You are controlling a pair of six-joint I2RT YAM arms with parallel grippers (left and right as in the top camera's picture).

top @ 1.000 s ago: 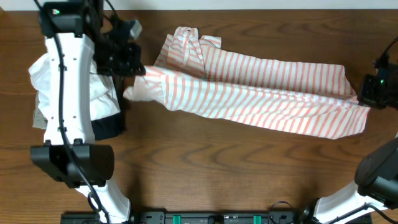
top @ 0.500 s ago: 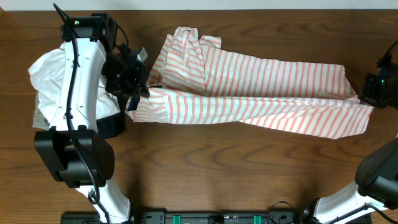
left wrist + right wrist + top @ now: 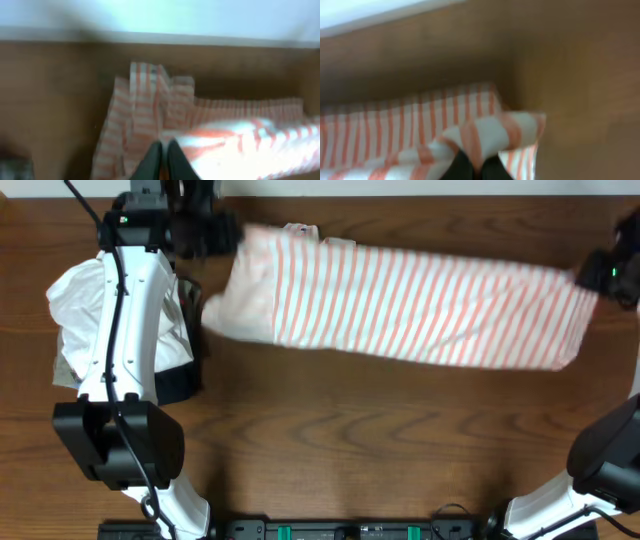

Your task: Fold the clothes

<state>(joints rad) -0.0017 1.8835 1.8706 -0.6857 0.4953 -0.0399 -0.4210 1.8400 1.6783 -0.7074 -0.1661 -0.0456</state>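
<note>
The clothes, a white shirt with thin salmon stripes (image 3: 420, 305), stretch across the far half of the table, motion-blurred. My left gripper (image 3: 222, 235) is shut on the shirt's left edge near the back of the table; in the left wrist view its black fingers (image 3: 163, 159) pinch striped fabric (image 3: 150, 105). My right gripper (image 3: 592, 272) is shut on the shirt's right edge; in the right wrist view a striped fold (image 3: 490, 132) sits clamped between the fingers (image 3: 476, 169). The cloth spans taut between both grippers.
A plain white garment (image 3: 75, 315) lies heaped at the left under the left arm, on darker folded garments (image 3: 175, 385). The table's back edge meets a white wall (image 3: 420, 188) just beyond the shirt. Arm bases stand along the front edge.
Both grippers have carried the near edge of the shirt toward the back of the table. The shirt's lower layer has lifted and swung over the upper part, now blurred in motion.
</note>
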